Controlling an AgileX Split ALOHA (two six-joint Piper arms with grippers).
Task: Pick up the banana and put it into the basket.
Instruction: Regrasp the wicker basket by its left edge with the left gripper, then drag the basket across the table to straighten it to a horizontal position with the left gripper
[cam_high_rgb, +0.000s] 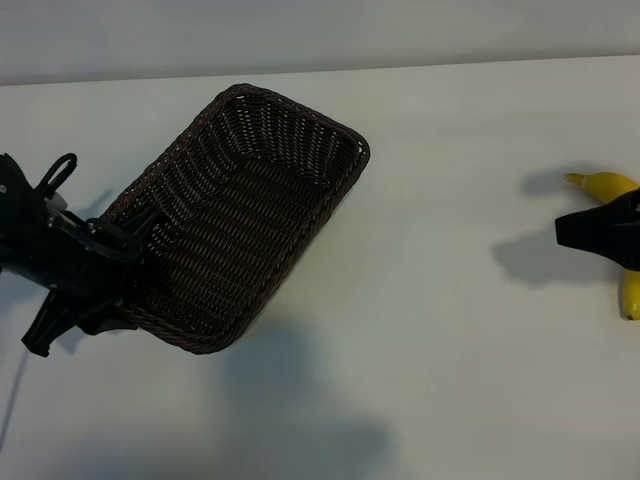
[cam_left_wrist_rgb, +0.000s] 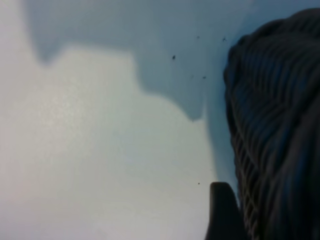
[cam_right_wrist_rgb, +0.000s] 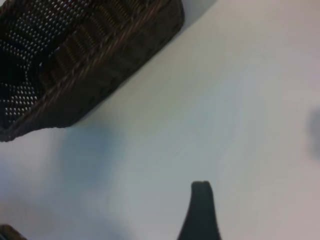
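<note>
While the banana (cam_high_rgb: 618, 200) is not yet lifted and lies on the white tabletop (cam_high_rgb: 440, 300) well apart from the wicker basket (cam_high_rgb: 300, 120), on the side away from the left arm, the right hand (cam_high_rgb: 600, 232) is seen poised directly over it with its fingers spread and nothing between them, apparently readied for a grasp. The left hand (cam_high_rgb: 100, 270) is placed at the basket's near corner, seemingly to steady it, though whether its fingers are apart or clamped on the rim cannot be told.
</note>
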